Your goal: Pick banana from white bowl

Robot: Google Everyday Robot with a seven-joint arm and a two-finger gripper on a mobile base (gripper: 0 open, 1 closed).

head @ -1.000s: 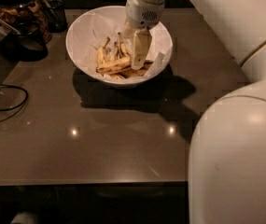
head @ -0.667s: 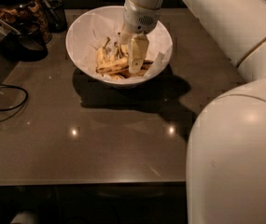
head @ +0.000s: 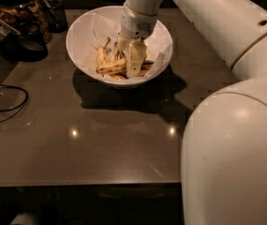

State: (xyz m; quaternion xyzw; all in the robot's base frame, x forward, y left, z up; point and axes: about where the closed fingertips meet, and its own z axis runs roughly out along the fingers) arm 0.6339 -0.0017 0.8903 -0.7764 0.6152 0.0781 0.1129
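My jaws are down inside the white bowl [head: 79, 29], right of its middle, with their pale tip over the pile of fruit. My arm [head: 203, 13] reaches in from the upper right. My jaws are partly open and not yet closed around anything. The banana [head: 109, 69], the long thick curved one with brown speckles, lies across the bottom of the bowl on the crinkled paper [head: 92, 29], its right end running under my jaws. Shorter bananas [head: 102, 54] with their stems up sit just behind it and seem to touch it. The bowl stands on the dark counter [head: 100, 144], toward its far edge. A glass jar [head: 18, 8] is well off to the left, and a black cable [head: 11, 108] loops at the left edge.

I judge this to be the grasping step: the reach is still under way and the lift has not begun, since the banana rests low in the bowl. The next move calls for closing on the thick banana alone, across its body and not on a neighbour's stem, firmly but without bruising the soft fruit. After that comes a slow, straight rise that clears the wide rim, so that the paper and the smaller bananas are not dragged up and the bowl does not tip
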